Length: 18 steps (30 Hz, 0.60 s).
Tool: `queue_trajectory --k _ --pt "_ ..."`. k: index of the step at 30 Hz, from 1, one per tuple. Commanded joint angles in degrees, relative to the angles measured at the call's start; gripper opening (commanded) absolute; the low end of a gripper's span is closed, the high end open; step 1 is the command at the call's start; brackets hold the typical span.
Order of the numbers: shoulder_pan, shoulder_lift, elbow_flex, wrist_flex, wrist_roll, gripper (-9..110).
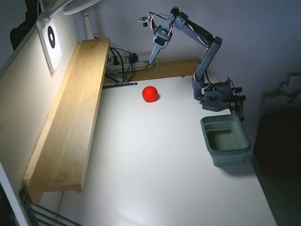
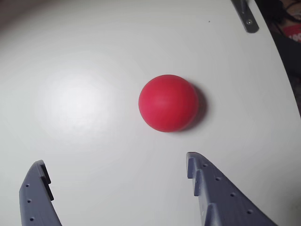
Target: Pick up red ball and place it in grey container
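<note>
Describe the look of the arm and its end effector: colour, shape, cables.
The arm is built of blue-grey plastic links with dark motor blocks at the joints, on a base of the same colour. Thin wires loop loosely near the wrist. The end effector has two blue-grey fingers, flat and tapering, with stepped inner edges and small round holes along their faces. No markings show.

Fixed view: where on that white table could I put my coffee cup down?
Bare: the wide near stretch between the wooden shelf and grey container. Crowded: the far end, around the red ball, cables and arm base.
</note>
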Motion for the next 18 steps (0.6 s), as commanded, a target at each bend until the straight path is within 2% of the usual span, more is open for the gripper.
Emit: queue_trajectory --k 1,18 --pt "1.4 1.7 0.6 0.2 0.2 38" --pt "1.4 -12.4 -6.4 -3.3 0.2 38"
